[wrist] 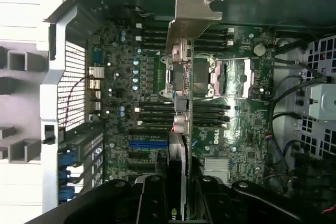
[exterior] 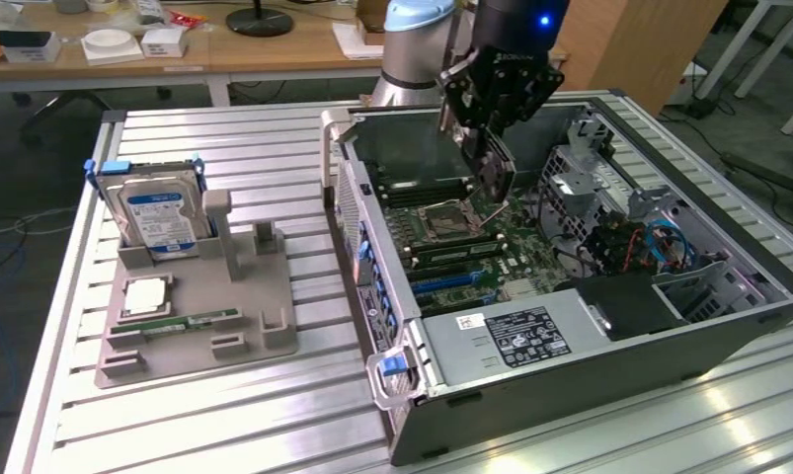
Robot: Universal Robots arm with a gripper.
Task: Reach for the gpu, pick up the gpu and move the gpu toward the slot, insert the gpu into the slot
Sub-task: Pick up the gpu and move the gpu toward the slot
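The claw [exterior: 483,128] is clamped on the gpu [exterior: 491,173], holding it on edge in the exterior view's upper middle, over the motherboard [exterior: 502,252] of the open computer case [exterior: 568,395].

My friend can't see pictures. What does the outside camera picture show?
The gripper holds the gpu on edge above the motherboard inside an open computer case. On the exterior view's left, a hard drive stands in a grey holder.

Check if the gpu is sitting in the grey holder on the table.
No, the gripper holds the gpu over the open computer case.
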